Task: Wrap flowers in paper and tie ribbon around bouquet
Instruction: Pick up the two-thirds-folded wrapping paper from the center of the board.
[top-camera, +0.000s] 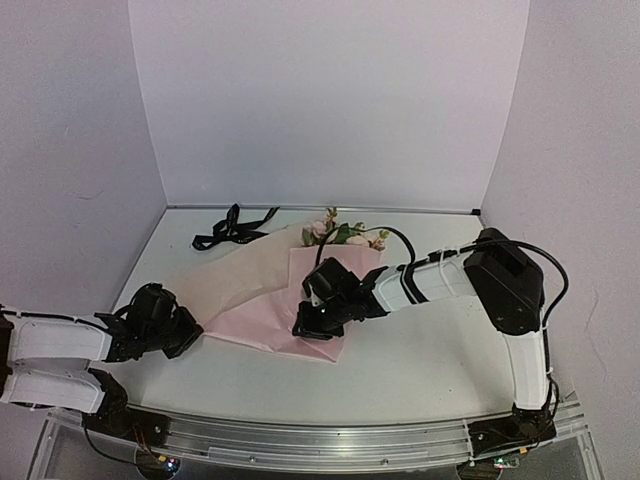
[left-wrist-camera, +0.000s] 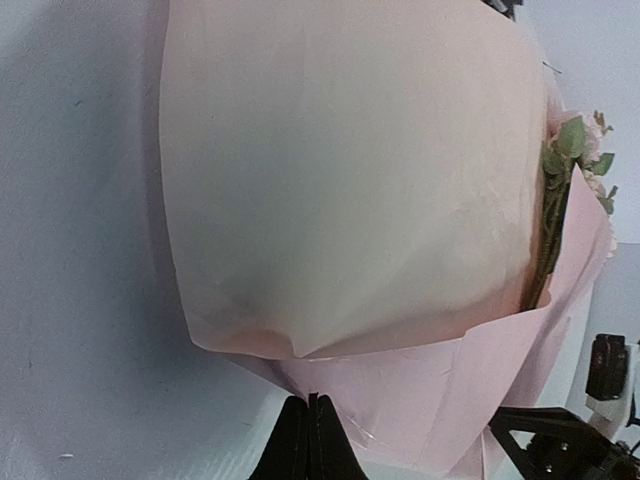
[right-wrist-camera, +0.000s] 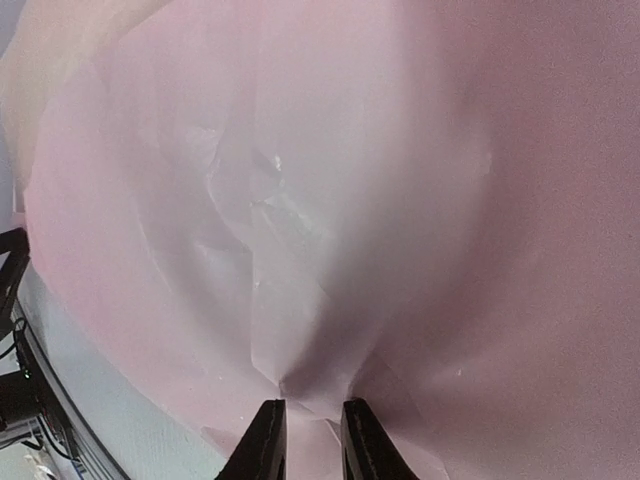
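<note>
White arm links (top-camera: 55, 342), black joint housings (top-camera: 510, 280), looping black cables (top-camera: 405, 236), black-fingered right claw (right-wrist-camera: 311, 405).

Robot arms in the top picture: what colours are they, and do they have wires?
Both arms are white tubes with chunky black joints. The left arm and right arm each end in a black head with two thin black fingers. A black cable loops beside the right arm.

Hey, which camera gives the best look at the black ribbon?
The top external view: the ribbon lies in full sight at the far left of the table, beyond the paper. The right wrist view is filled with pink paper and shows no ribbon, and the left shows only a bit of it at the top edge.
</note>
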